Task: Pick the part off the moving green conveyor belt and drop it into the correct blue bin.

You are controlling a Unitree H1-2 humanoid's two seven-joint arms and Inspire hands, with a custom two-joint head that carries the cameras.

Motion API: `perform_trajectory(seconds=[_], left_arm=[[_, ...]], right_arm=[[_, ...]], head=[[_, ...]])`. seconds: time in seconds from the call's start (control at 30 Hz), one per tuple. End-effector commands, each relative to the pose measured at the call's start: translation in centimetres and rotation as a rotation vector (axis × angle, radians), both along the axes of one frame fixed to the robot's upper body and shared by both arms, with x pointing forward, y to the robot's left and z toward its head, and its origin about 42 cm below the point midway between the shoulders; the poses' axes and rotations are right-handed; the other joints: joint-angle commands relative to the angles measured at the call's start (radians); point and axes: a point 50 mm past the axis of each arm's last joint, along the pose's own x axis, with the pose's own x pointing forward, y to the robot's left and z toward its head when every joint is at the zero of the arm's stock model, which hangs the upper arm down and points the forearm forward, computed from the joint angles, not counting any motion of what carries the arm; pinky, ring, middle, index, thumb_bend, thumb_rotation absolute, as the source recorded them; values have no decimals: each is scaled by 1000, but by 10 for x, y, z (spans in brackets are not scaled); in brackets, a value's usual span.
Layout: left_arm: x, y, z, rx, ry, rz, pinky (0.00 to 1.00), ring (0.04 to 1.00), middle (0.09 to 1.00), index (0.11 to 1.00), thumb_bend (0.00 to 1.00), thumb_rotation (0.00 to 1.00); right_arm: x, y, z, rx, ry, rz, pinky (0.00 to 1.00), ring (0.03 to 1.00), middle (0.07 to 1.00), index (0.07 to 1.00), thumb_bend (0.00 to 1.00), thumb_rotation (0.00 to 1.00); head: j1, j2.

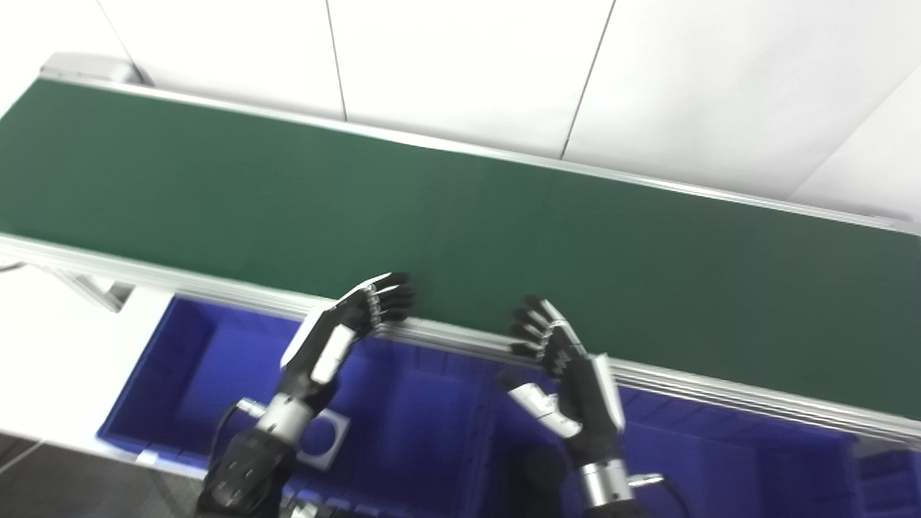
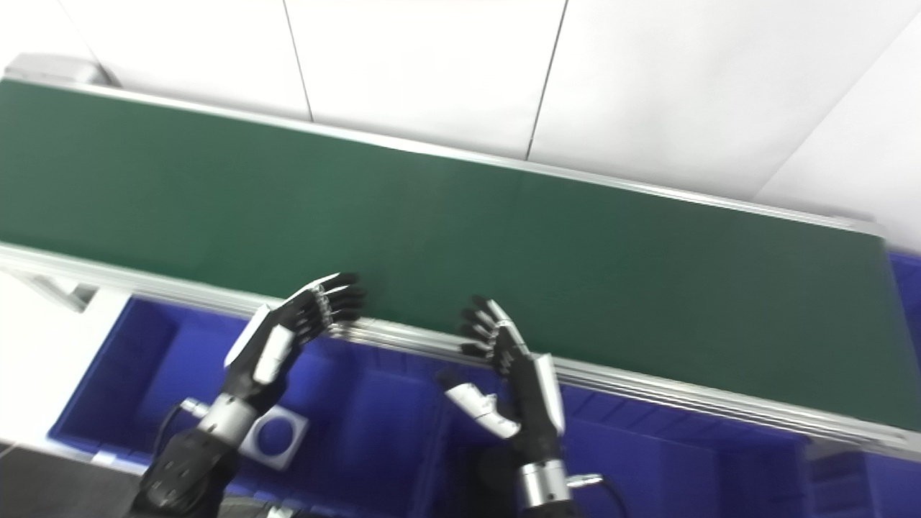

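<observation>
at the far left, the dark green conveyor belt (image 1: 446,208) with silver aluminium side rails starts near the upper corner and slants down toward the right, filling the middle of both views; its surface is bare in what the pictures show. behind it stands a white panelled wall (image 1: 460,65). below the belt's near rail sits the left deep blue plastic bin (image 1: 187,374), its inside visible from above. on its floor lies a flat white square part with a round hole in its middle (image 2: 273,435), partly covered by the left wrist, and it touches no hand.

the left hand (image 1: 345,327), black with silver and white plates, rises over that bin with its fingers spread and extended; the fingertips (image 1: 392,291) reach the near rail's edge, and the hand holds nothing. the same bin lies under most of the gap between the two hands; a second blue plastic bin begins by the right hand.

the right hand (image 1: 565,374) stands upright with palm turned toward the left hand, fingers fanned apart and thumb jutting sideways, empty. further right, more blue bin compartments (image 1: 755,460) run under the rail, blurred.
</observation>
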Motion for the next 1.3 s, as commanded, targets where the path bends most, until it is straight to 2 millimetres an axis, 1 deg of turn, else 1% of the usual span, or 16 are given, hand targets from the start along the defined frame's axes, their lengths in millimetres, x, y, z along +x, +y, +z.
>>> perform_trajectory(seconds=[0.0, 0.1, 0.13, 0.17, 0.27, 0.4, 0.53, 0.7, 0.83, 0.97, 1.1, 1.17, 1.27], left_arm=[[4, 10, 2, 5, -42, 3, 769, 773, 779, 809, 721, 946], [4, 15, -1, 2, -31, 12, 764, 768, 776, 808, 737, 930], [4, 17, -3, 1, -24, 15, 763, 767, 776, 808, 742, 927], [4, 19, -4, 0, -19, 16, 762, 767, 776, 808, 752, 920], [4, 25, -9, -3, -4, 21, 758, 765, 776, 808, 758, 910], [6, 34, -14, -11, 14, 28, 751, 760, 776, 806, 738, 900], [5, 41, -19, -16, 30, 41, 742, 751, 770, 807, 772, 887], [4, 48, -21, -27, 36, 44, 737, 750, 768, 804, 785, 872], [1, 49, -19, -33, 25, 49, 726, 741, 761, 795, 796, 858], [-3, 47, -13, -29, -2, 38, 721, 742, 764, 797, 779, 859], [-8, 43, -5, -19, -30, 20, 725, 748, 769, 803, 774, 867], [-10, 41, -1, -15, -44, 13, 730, 751, 772, 803, 814, 867], [-12, 37, 5, -10, -62, 1, 738, 755, 775, 805, 822, 865]], right_arm=[[6, 10, 9, 34, -82, -7, 700, 788, 832, 892, 646, 541], [7, 13, 7, 40, -79, -12, 698, 786, 830, 886, 660, 541], [8, 15, 6, 42, -76, -13, 698, 786, 829, 885, 663, 542], [8, 16, 5, 44, -75, -13, 700, 788, 831, 884, 668, 543], [10, 20, 3, 49, -68, -11, 708, 794, 836, 883, 678, 539], [13, 24, 1, 44, -64, -4, 715, 797, 839, 883, 675, 527], [15, 26, -1, 29, -73, -3, 720, 802, 842, 889, 678, 557], [15, 30, -1, 37, -74, -5, 718, 798, 838, 887, 671, 542], [13, 30, 1, 20, -89, -23, 713, 796, 832, 880, 648, 558], [7, 29, 6, 9, -123, -64, 706, 787, 815, 854, 592, 522], [-2, 27, 12, 0, -143, -118, 697, 787, 808, 842, 578, 547], [-8, 25, 16, -5, -156, -145, 698, 786, 805, 836, 562, 565], [-15, 19, 22, -13, -167, -179, 694, 780, 802, 830, 532, 579]], head=[[-20, -3], [-38, -8], [-59, -13], [-59, -13], [-98, -22], [-116, -21], [-126, -21], [-118, -15], [-90, -6], [-74, 0], [-65, 8], [-56, 13], [-48, 19]])
